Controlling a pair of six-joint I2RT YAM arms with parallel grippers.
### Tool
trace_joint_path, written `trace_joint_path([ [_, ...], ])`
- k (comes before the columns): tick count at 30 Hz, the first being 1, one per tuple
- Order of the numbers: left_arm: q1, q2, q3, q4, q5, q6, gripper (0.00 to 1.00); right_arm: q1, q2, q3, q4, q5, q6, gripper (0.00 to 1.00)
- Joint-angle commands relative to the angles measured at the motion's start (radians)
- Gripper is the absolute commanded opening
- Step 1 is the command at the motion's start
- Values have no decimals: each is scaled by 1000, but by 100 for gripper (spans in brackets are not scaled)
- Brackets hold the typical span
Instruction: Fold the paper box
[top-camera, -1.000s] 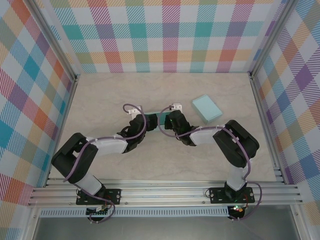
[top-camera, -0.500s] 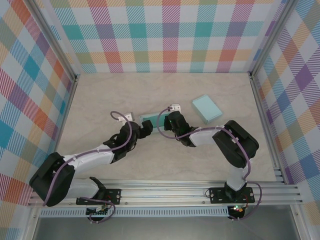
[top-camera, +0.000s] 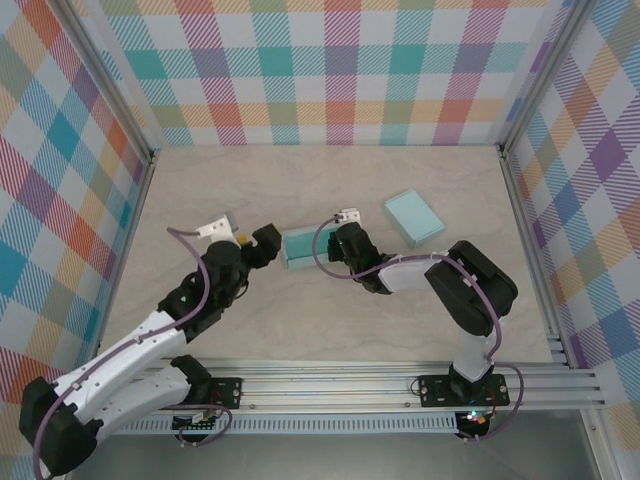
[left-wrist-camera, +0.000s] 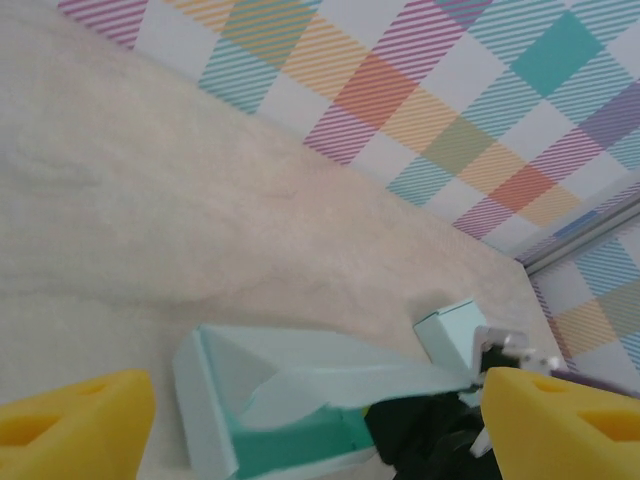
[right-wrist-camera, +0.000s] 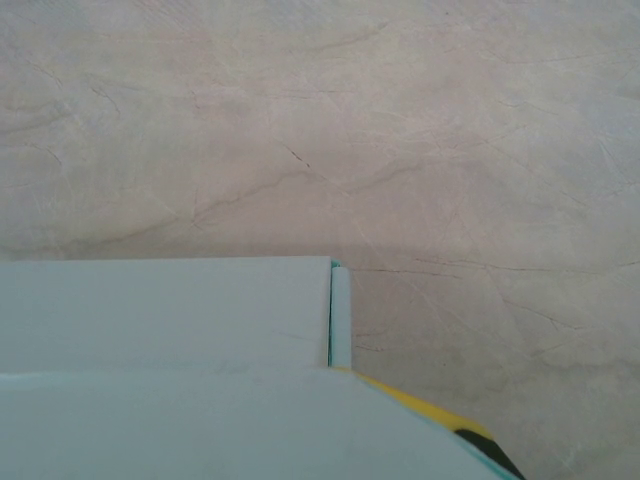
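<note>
Beige marbled tabletop (top-camera: 200, 190); plaid walls (top-camera: 340, 70); aluminium rail (top-camera: 330, 385) along near edge.

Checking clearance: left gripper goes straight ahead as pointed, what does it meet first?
Likely the paper box: its open end lies just ahead of the left gripper's spread jaws. Gap depth unclear.

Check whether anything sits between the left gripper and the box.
Nothing visible does. The open left gripper faces the box across bare table. The right gripper grips the box's other end, away from that path.
</note>
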Motion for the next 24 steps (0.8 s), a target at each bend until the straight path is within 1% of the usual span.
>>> trace_joint_path([
  [1,38,134,175,-145,57,102,83,10,-8,-8,-41,-2,-24,8],
  [3,75,244,268,-165,146,114,77,13,-11,-7,-46,-1,-29,8],
  [5,96,347,327,-147,196,112,65,15,-11,-5,-49,-1,-30,8],
  [6,104,383,346,-138,217,106,61,15,-8,-4,-49,-1,-30,8],
  [7,111,425,364,-125,249,100,58,16,-6,-4,-50,-1,-30,8],
  [9,118,491,391,-107,299,89,54,19,-5,-4,-51,-1,-29,8],
  [11,123,551,411,-89,353,88,48,21,-3,-2,-57,-1,-33,8],
  [13,125,590,420,-79,384,86,44,25,-3,-1,-63,0,-40,8],
  [14,127,605,424,-74,401,90,43,26,-3,1,-67,0,-43,8],
  [16,128,626,432,-76,410,97,42,28,-4,1,-69,3,-47,8],
  [19,131,653,439,-79,422,106,39,31,-5,-1,-75,4,-49,8],
  [24,131,699,420,-64,436,103,30,46,-12,-1,-100,8,-56,9],
])
